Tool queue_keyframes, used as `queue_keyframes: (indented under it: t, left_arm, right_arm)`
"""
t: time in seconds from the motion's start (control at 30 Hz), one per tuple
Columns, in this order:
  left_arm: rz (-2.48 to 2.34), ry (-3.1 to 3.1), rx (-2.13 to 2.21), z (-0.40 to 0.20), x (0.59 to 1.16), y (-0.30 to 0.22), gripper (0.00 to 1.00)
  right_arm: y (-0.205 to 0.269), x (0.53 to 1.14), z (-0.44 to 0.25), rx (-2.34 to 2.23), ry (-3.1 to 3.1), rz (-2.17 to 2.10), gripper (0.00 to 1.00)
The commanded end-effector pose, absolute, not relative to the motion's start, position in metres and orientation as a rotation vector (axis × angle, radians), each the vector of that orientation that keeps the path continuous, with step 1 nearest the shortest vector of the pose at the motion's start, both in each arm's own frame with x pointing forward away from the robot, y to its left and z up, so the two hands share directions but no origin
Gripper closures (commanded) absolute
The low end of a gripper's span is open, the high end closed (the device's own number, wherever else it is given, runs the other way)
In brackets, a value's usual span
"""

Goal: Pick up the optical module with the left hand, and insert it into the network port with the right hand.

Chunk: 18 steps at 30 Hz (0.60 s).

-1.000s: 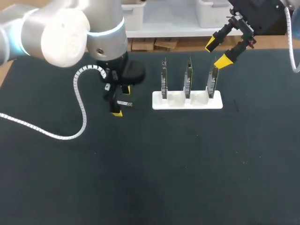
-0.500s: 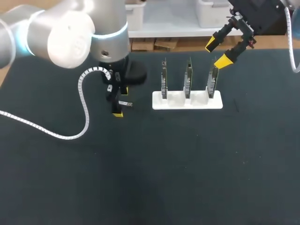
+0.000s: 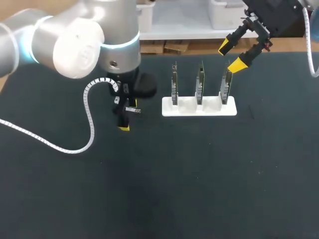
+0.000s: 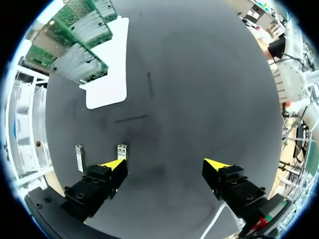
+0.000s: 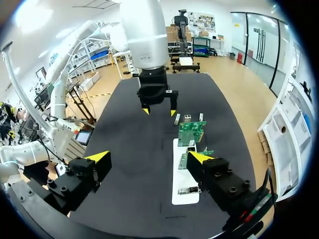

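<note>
A small silver optical module [image 3: 132, 109] lies on the black mat, left of the white rack [image 3: 199, 107]. My left gripper [image 3: 127, 115] hangs open over it. In the left wrist view that module [image 4: 122, 151] lies just ahead of one yellow fingertip [image 4: 115, 164], not between the fingers. A second silver module [image 4: 79, 157] lies outside that finger. The rack holds three upright green network cards [image 3: 200, 82]. My right gripper [image 3: 232, 55] is open and empty, above the rack's back right. In the right wrist view the left gripper [image 5: 158, 107] stands beyond the cards [image 5: 191, 133].
The left arm's white coiled cable [image 3: 60, 142] trails over the mat at the left. The mat's far edge [image 3: 164, 54] runs just behind the rack. Open mat [image 3: 189, 179] stretches in front of the rack to the near edge.
My left gripper has shifted a little toward the front of the table, its near yellow tip now lower in the head view. The right arm has not moved.
</note>
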<state>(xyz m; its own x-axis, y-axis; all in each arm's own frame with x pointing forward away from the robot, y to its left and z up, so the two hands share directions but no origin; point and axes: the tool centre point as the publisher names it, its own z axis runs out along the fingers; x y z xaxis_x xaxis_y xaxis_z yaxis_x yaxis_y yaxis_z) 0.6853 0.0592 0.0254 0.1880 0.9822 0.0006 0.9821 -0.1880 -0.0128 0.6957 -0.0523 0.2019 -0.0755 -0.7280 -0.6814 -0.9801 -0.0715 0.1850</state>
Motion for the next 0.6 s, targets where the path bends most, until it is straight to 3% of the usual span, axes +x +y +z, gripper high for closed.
queue_keyframes:
  t: [0.03, 0.6]
  left_arm:
    - [0.009, -1.968, -2.4, 0.023, 0.695, 0.053, 0.0]
    - [0.021, -2.004, -2.374, 0.02, 0.708, 0.062, 0.0]
  right_arm:
    - [-0.052, 0.697, 0.202, -1.835, 1.838, 0.933, 0.0]
    - [-0.052, 0.697, 0.202, -1.835, 1.838, 0.933, 0.0]
